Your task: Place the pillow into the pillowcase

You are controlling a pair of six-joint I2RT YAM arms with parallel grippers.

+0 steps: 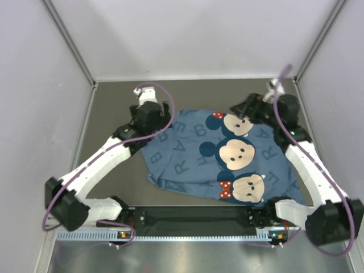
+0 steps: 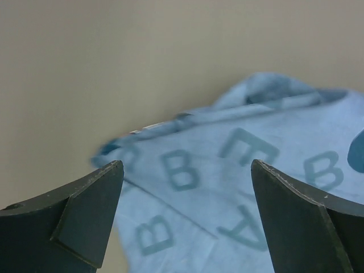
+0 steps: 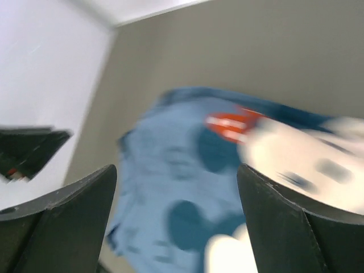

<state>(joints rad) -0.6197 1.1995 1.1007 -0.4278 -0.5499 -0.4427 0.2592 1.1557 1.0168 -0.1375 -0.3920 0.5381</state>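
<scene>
Blue pillowcase (image 1: pixel 187 165) lies rumpled on the bench (image 1: pixel 114 102); no pillow shows. Left claw (image 2: pixel 186 166) and right claw (image 3: pixel 176 169) hover spread at its far edge. Each should probably pinch one layer only.

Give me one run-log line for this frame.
pillowcase lying on table; pillow not visible | left gripper jaws open, empty, by far-left corner | right gripper jaws open, empty, by far-right corner
</scene>
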